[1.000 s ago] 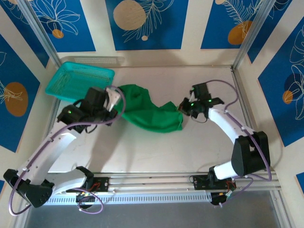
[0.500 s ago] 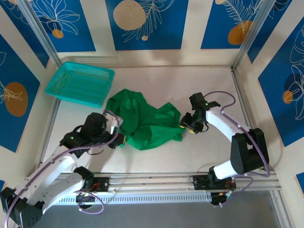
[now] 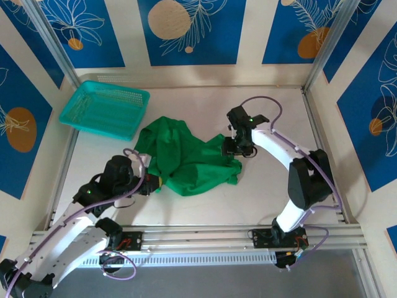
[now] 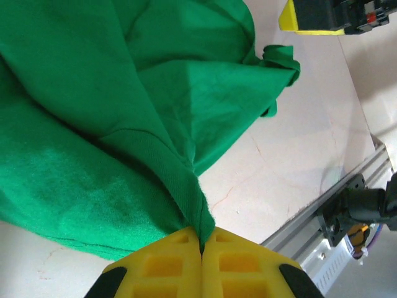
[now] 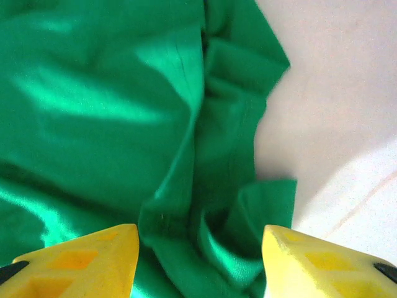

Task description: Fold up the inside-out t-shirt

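Green inside-out t-shirt, crumpled on the table. Pinched at a hem by the clenched left hand; overhung by the parted, empty right hand. Judged soft, light, limp; best gripped along hems.

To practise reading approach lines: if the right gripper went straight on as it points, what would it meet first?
Likely the shirt, bunched right ahead of the open right gripper; depth is unclear.
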`<action>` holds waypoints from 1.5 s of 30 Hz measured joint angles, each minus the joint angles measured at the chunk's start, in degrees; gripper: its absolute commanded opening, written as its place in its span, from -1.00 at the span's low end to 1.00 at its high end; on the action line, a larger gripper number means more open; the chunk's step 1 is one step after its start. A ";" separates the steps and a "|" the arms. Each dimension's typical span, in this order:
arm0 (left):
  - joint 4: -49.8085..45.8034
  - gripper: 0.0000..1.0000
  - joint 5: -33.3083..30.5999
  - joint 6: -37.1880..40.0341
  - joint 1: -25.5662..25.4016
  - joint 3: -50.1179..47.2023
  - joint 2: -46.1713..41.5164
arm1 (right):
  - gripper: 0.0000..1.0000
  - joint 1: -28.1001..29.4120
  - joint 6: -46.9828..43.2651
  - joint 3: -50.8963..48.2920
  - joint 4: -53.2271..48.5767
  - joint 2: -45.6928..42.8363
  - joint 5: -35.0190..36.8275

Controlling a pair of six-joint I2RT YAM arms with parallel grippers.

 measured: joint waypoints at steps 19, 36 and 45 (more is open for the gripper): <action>-6.84 -1.00 -18.32 -2.14 0.17 3.65 -4.48 | -0.94 0.59 1.55 1.01 4.07 3.50 10.69; -7.02 -1.00 -41.42 22.32 2.78 42.38 13.51 | -0.89 -25.75 25.29 -11.45 35.47 -34.38 -57.27; -10.32 -1.00 -36.20 30.82 3.39 54.12 26.56 | -0.93 -21.49 35.21 -22.58 42.27 -38.21 -63.08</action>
